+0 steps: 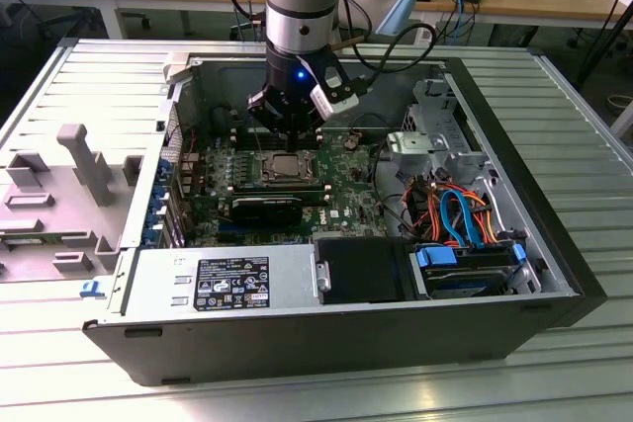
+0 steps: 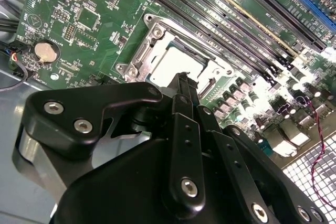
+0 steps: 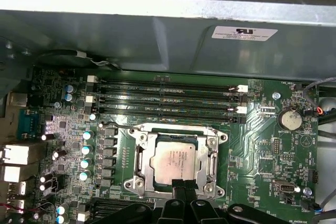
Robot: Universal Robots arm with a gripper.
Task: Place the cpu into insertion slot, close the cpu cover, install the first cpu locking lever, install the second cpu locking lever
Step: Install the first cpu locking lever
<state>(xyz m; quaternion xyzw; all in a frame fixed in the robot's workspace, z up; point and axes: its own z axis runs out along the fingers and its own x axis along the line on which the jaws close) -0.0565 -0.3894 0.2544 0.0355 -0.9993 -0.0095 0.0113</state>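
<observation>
First wrist view: cpu (image 3: pixel 177 161) lies seated in slot (image 3: pixel 176 165), cover (image 3: pixel 142 158) down around it. Claw (image 3: pixel 181 186) hangs at its 6 o'clock edge, tips together, holding nothing. Judged light, rigid, fragile; handle by edges.

Exterior view: even overhead room light, my blue indicator lamp glowing above cpu (image 1: pixel 288 167). Case interior around cpu dim, shadowed by my arm. First wrist view: cpu (image 3: pixel 177 160) lid bright, mild glare; metal case wall (image 3: pixel 157 35) beyond cpu washed pale. Second wrist view: cpu (image 2: pixel 176 62) overexposed, near white; my gripper (image 2: pixel 182 85) body close to lens, dark, soft-focused; board corners beyond cpu blown out.
</observation>
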